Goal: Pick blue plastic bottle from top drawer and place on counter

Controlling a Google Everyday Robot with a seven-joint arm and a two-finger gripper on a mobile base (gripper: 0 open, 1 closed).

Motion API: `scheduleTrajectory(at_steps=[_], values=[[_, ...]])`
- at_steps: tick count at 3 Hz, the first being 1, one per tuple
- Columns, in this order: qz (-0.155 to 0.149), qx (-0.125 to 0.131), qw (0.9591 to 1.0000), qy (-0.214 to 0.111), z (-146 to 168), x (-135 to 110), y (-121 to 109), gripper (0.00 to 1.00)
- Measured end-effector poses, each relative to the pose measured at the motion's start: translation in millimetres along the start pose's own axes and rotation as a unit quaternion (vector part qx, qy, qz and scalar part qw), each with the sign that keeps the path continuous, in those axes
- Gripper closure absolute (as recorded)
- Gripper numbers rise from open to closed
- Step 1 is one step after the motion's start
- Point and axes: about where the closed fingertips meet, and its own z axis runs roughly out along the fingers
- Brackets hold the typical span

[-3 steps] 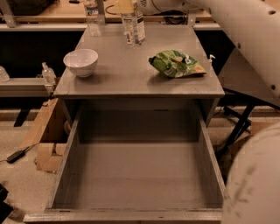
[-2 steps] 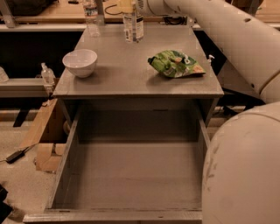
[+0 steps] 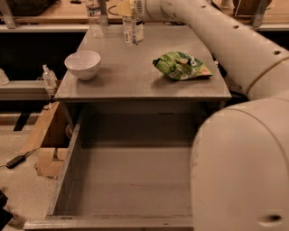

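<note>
The blue plastic bottle [image 3: 132, 30], clear with a pale label, is held upright above the far part of the grey counter [image 3: 135, 76]. My gripper [image 3: 130, 7] is closed around the bottle, at the upper edge of the view, and hides the cap. My white arm [image 3: 216, 36] reaches in from the right across the counter's back corner. The top drawer [image 3: 131, 180] is pulled out wide open below the counter, and its flat grey bottom is bare.
A white bowl [image 3: 83, 64] sits at the counter's left and a green chip bag [image 3: 180, 65] at its right. Another clear bottle [image 3: 94, 18] stands at the far left corner. A small pump bottle [image 3: 48, 76] and cardboard [image 3: 47, 135] are at the left. My white body [image 3: 244, 167] fills the lower right.
My arm has swung so that its white bulk covers more of the lower right. The bottle and gripper stay above the counter's far part, shifted slightly left in view.
</note>
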Motion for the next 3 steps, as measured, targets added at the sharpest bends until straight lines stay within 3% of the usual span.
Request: scheduleTrajectory(at_steps=[1, 2, 3], values=[[-0.004, 0.005, 0.9998, -0.016, 61, 16, -8, 1.0], [-0.009, 0.025, 0.9994, -0.022, 102, 37, -25, 1.0], [-0.016, 0.062, 0.9978, -0.019, 118, 54, -51, 1.0]])
